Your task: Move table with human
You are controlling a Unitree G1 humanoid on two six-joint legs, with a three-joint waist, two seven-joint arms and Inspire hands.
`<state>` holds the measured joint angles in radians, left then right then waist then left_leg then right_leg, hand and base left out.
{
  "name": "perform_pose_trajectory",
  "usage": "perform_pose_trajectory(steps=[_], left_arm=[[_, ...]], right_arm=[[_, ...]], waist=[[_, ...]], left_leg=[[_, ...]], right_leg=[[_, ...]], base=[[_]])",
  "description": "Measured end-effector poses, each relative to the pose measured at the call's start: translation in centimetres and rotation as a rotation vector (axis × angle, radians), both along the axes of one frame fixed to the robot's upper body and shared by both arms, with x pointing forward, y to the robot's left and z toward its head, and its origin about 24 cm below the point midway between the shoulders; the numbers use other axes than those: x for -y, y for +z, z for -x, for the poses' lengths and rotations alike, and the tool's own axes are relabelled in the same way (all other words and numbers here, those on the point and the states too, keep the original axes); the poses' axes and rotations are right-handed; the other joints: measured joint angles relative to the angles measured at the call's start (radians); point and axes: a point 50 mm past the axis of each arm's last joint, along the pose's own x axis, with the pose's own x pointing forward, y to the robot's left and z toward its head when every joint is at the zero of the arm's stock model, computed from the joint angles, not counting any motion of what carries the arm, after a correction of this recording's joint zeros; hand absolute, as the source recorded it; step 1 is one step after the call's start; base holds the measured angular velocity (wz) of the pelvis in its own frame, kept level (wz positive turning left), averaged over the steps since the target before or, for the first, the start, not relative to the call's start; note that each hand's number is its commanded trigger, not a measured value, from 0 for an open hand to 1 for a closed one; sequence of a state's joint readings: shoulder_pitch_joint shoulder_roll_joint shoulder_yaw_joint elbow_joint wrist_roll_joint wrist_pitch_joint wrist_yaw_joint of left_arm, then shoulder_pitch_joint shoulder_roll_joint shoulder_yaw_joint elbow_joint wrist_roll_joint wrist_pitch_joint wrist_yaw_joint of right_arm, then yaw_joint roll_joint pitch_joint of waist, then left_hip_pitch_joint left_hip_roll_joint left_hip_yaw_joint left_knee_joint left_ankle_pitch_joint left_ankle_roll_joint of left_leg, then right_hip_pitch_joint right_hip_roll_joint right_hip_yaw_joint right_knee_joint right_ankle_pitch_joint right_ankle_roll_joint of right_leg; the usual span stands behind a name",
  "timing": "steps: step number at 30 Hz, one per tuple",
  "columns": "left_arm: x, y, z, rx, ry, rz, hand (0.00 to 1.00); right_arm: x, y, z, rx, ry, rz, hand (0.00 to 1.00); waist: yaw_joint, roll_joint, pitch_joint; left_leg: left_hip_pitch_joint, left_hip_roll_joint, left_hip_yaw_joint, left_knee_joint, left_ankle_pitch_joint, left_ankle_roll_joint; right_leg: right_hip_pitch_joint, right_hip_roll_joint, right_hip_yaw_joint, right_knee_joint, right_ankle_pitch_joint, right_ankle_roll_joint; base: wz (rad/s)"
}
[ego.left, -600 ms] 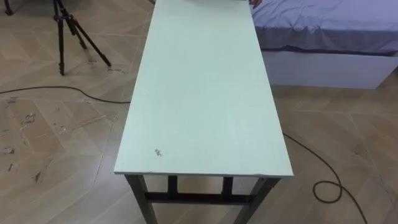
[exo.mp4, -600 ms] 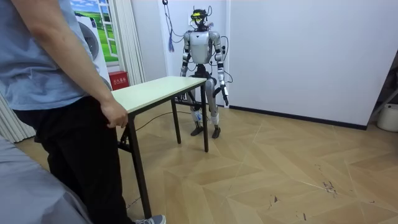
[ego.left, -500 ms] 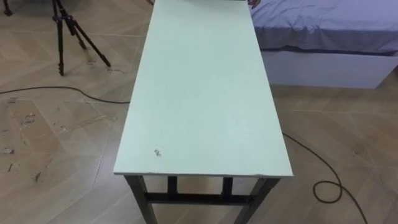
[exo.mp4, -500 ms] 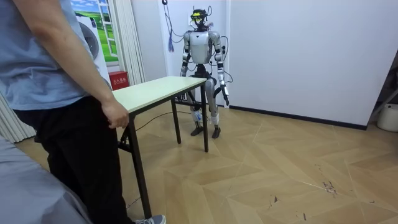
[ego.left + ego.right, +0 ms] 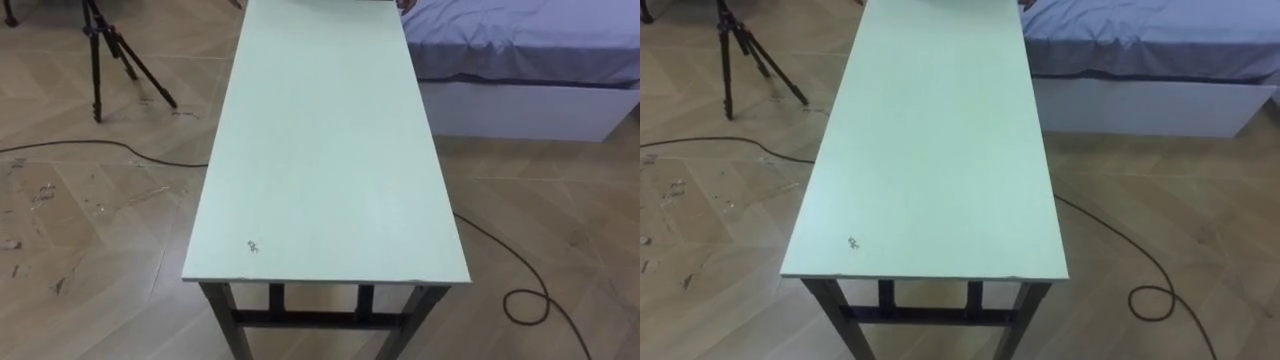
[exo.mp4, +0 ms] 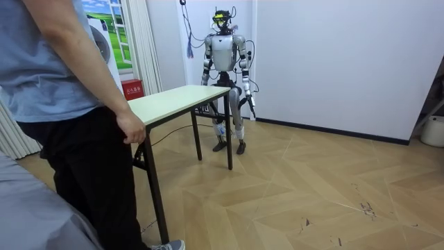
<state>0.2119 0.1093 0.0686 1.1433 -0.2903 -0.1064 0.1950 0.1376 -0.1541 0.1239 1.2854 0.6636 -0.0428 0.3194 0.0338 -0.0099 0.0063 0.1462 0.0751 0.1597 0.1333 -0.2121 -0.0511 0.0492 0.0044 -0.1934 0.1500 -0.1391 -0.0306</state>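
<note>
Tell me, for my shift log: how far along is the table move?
Done: the person's hand holds one end of the table; the robot stands at the other. In hand: nothing; the table stands on the floor and the robot's left hand hangs at its side, off the table. Left: the robot's grip, the lift, the carry.

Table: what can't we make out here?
Eye views: the table's far end and the person's grip there, cut off by the top edge.
Room view: whether the left hand or right hand touches the table, too small.
Room view: the person's hand at the edge, its hold underneath hidden by the table.
</note>
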Motion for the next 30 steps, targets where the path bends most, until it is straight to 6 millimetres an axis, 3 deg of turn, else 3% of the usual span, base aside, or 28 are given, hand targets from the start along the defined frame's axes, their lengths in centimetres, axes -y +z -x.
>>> perform_pose_trajectory(steps=[9,14,16,20,24,30], left_arm=[[1.7,-0.4,0.0,0.145,0.249,0.343,0.00],[2.4,0.3,-1.1,0.308,0.315,0.492,0.00],[2.7,0.8,-1.7,0.394,0.353,0.551,0.00],[3.5,1.8,-2.3,0.526,0.417,0.678,0.00],[4.5,3.2,-3.2,0.625,0.431,0.782,0.00],[8.0,5.4,-5.4,0.700,0.287,0.975,0.00]], right_arm=[[0.0,0.6,-1.7,0.125,-0.062,-0.099,0.00],[-1.0,2.1,-4.9,0.320,-0.023,-0.181,0.00],[-1.4,2.7,-5.1,0.384,-0.042,-0.229,0.00],[-2.3,4.1,-5.3,0.497,-0.080,-0.331,0.00],[-3.4,5.2,-5.3,0.559,-0.121,-0.430,0.00],[-6.0,7.4,-6.8,0.655,0.009,-0.567,0.00]], waist=[[0.027,0.017,0.0006],[0.026,0.025,0.0030],[0.026,0.026,-0.0018],[0.026,0.024,-0.0027],[0.020,0.015,0.0007],[-0.006,0.012,0.0011]], left_leg=[[-0.014,0.001,0.001,0.003,0.000,0.000],[-0.022,0.000,0.001,0.005,0.000,0.000],[-0.032,-0.001,0.001,0.005,0.000,0.000],[-0.033,0.000,0.002,0.004,0.000,0.000],[-0.035,0.000,0.001,0.005,0.000,0.000],[-0.044,-0.009,0.001,0.018,0.000,0.000]], right_leg=[[-0.013,-0.001,-0.007,0.002,0.000,0.000],[-0.020,-0.004,-0.012,0.001,-0.001,0.001],[-0.028,-0.005,-0.016,0.003,-0.001,0.001],[-0.026,-0.007,-0.024,0.007,-0.003,0.002],[-0.032,-0.009,-0.029,0.016,-0.006,0.001],[-0.037,-0.019,-0.027,0.027,-0.011,0.005]], base=[[0.01],[0.01],[0.07],[0.04],[0.00],[0.04]])
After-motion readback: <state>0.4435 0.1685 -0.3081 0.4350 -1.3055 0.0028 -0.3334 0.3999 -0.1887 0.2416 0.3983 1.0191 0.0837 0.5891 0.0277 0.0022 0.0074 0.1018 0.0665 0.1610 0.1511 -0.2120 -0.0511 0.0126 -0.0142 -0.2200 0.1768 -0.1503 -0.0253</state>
